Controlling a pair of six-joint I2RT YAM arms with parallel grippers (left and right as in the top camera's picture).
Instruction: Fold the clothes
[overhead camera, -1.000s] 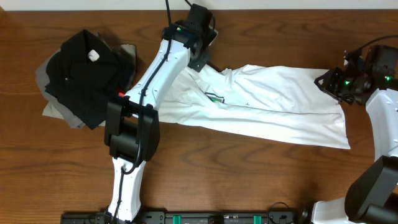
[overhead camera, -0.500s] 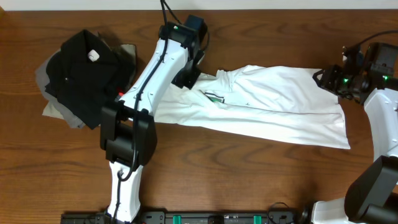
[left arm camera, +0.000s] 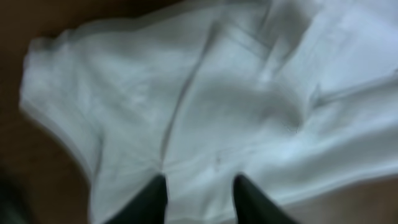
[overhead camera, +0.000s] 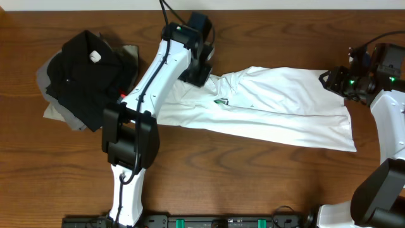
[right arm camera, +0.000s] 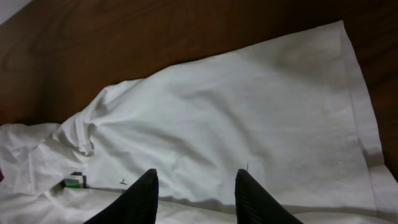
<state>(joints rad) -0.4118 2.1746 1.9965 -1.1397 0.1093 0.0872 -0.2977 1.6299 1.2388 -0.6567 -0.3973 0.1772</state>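
Loosely, the white T-shirt lies in a long, wrinkled band.

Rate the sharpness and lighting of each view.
Left wrist: blurred and dim, the shirt smeared, the dark fingers fuzzy-edged. Right wrist: sharp, the shirt's hem and folds crisp, light even. Overhead: sharp and evenly lit, no glare on the shirt.

**Shirt mid-frame, stack at upper left**

We see the shirt lying on the table, stretched from centre to right. A stack of folded garments sits left of it, at upper left. The left gripper hangs over the shirt's left end, and the right gripper is by its upper right corner.
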